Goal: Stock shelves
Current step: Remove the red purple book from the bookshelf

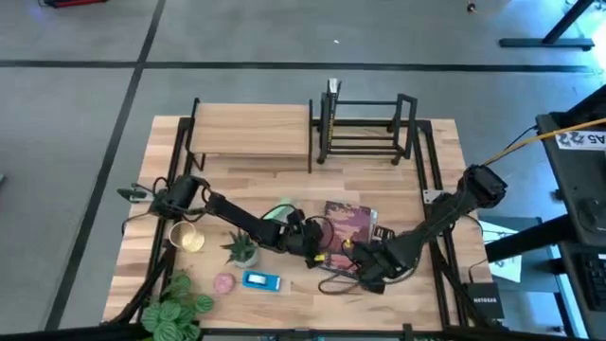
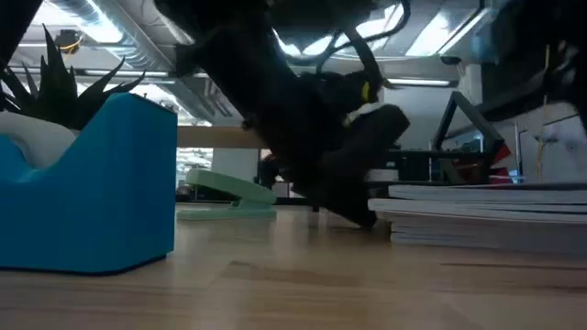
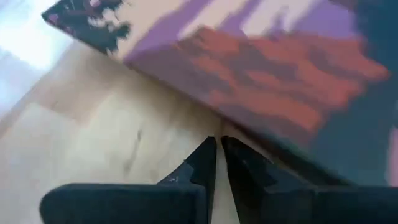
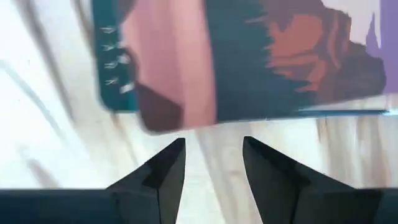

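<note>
Taking the book point(image 1: 347, 227) as the landmark, flat on the table point(image 1: 417, 152) near its middle: nearest the front edge, ahead and to the left of the book, sit a leafy plant point(image 1: 178, 308), a blue tape dispenser point(image 1: 262, 280), a small pink thing point(image 1: 223, 282) and a spiky potted plant point(image 1: 242, 248).

Both grippers work at opposite sides of the book. The left gripper point(image 3: 217, 155) lies low at the book's left corner, its fingers pressed almost together and holding nothing, probably so the thin tip can slide under the cover and lift it off the wood. The right gripper point(image 4: 213, 155) waits just short of the book's near right corner, its fingers a narrow way apart and empty, seemingly ready to pinch the edge once it rises.

A green stapler point(image 2: 225, 191) lies just left of the book, beyond the left gripper.

Farthest back, well beyond the book, stand the wood-topped shelf point(image 1: 251, 133) and, to its right, the black wire rack point(image 1: 367, 128). Both look unstocked, so the book has the whole way to go.
</note>
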Controlling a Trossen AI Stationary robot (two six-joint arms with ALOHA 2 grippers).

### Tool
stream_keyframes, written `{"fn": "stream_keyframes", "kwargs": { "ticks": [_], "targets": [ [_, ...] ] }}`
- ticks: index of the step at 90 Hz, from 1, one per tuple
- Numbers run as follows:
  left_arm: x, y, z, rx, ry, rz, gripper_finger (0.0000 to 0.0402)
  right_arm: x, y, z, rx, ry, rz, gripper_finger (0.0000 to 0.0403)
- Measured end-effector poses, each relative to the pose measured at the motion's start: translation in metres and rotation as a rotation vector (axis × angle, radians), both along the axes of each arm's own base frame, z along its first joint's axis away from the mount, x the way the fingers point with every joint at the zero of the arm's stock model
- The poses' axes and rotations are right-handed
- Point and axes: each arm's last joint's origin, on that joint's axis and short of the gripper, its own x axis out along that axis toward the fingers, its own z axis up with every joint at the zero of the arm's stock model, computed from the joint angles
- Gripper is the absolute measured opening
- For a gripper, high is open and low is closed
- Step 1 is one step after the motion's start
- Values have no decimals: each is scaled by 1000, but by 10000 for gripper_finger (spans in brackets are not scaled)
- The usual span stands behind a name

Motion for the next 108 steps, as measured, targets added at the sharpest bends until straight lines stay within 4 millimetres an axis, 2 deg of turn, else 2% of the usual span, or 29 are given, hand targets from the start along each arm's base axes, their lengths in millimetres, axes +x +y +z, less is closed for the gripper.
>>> {"fn": "stream_keyframes", "kwargs": {
  "ticks": [18, 32, 44, 57, 69, 95, 108],
  "targets": [
    [-21, -25, 2, 20, 92, -3, 21, -14, 21, -5, 27, -61, -115, 145],
    [-32, -50, 0, 10, 104, -64, 21, -9, 50, -2, 189, -307, -132, 145],
    [-26, -54, -8, -8, 57, -79, 21, -1, 64, -1, 234, -474, -147, 145],
    [-11, -46, -14, -64, -9, -101, 21, 5, 67, -11, 219, -496, -160, 145],
    [-2, -40, -12, -81, -67, -129, 21, 8, 67, -20, 202, -482, -162, 145],
    [0, -37, -12, -80, -71, -130, 21, 7, 60, -49, 37, -389, -158, 145],
    [-1, -37, -12, -77, -64, -127, 21, 12, 55, -56, -3, -379, -185, 145]
  ]
}}
